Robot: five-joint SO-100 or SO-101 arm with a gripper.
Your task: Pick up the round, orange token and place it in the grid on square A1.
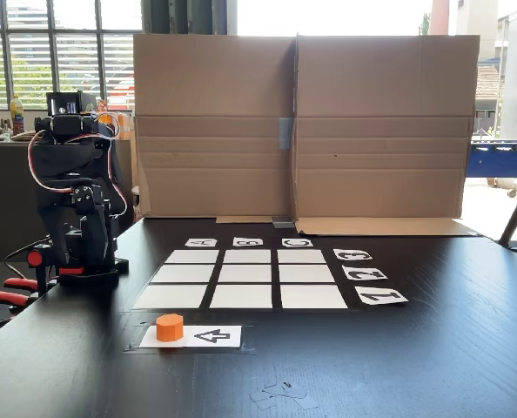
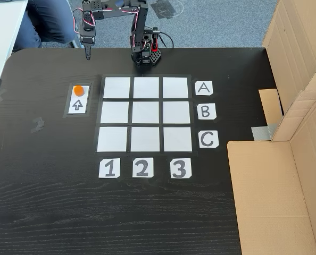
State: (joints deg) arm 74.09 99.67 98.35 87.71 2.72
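- Arm (image 2: 115, 13): black, with red and white cabling, base (image 2: 146, 53) bolted at the table's far edge in the top-down fixed view; the same arm (image 1: 74, 200) stands at the left of the table in the low fixed view, folded up over its base.
- Gripper (image 2: 87, 52): hangs tip-down over bare table, nothing between the fingers; whether the jaws are fully closed cannot be told at this size. In the low fixed view the gripper is hard to make out against the arm body.
- Token (image 2: 79, 90): orange short cylinder, directly below the gripper tip in the top-down fixed view and apart from it, not touched. It sits upright on the end of the arrow card (image 2: 77, 100) nearer the gripper. In the low fixed view the token (image 1: 169, 326) stands on the card's left end, in front of the arm.
- Grid (image 2: 145, 113): nine white cells, to the right of the gripper and token in the top-down fixed view, in front of the arm's base; all cells bare.
- Square A1 (image 2: 117, 87): the corner cell nearest the gripper, just right of the token across a dark gap. In the low fixed view it is the near-left cell (image 1: 171, 297).
- Labels: A (image 2: 202, 87), B, C on the grid's side away from the gripper; 1 (image 2: 109, 168), 2, 3 along its far edge from the base.
- Table (image 2: 51, 202): dark wood grain.
- Cardboard sheets (image 1: 302, 126): upright behind the grid in the low fixed view.
- Red-handled clamps (image 1: 6, 292): beside the arm's base at the table edge.
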